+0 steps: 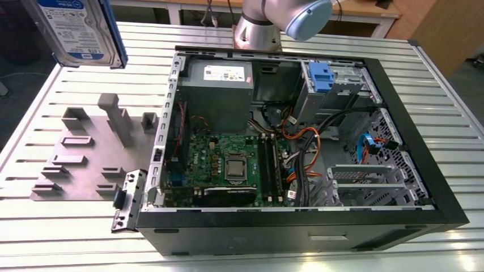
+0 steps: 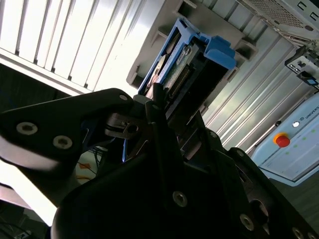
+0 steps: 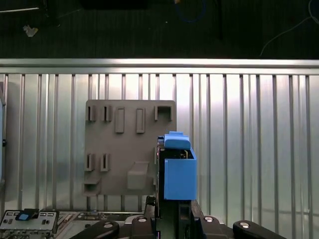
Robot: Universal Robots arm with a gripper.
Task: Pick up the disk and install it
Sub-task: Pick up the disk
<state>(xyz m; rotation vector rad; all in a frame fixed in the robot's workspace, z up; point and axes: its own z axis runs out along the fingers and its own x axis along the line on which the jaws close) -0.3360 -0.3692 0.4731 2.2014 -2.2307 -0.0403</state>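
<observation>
Disk (image 1: 79,31): blue carrier, white-and-blue label, held above slatted table (image 1: 442,79). Gripper (image 3: 172,211): clamped on disk. 1 open computer case (image 1: 412,133); grey fixture plate (image 1: 83,167) beside it.

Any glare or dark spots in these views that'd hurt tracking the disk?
Second wrist view: the gripper is a near-black silhouette, backlit by blown-out table slats; the disk sits half in shadow. First wrist view: glare streaks along the table ribs, dark background beyond, disk evenly lit. Exterior view: even light, mild sheen on the table, computer case interior shaded.
</observation>
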